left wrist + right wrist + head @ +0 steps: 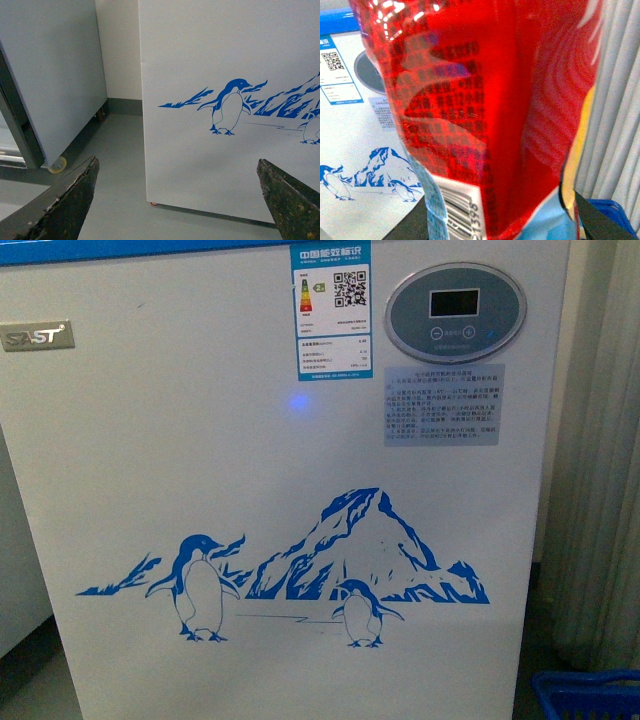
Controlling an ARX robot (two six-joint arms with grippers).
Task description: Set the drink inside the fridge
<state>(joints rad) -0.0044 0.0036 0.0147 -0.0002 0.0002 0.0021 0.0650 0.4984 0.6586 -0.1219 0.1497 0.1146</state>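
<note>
Clamping the red drink between them, the right fingers hold it just before the front wall of the fridge, while the left fingers hang apart and empty, low before the same wall. The lid is out of view, so I cannot tell whether it is slid open. Raised too close to the wall, the drink could knock against the blue rim and twist loose in its glossy wrap.
</note>
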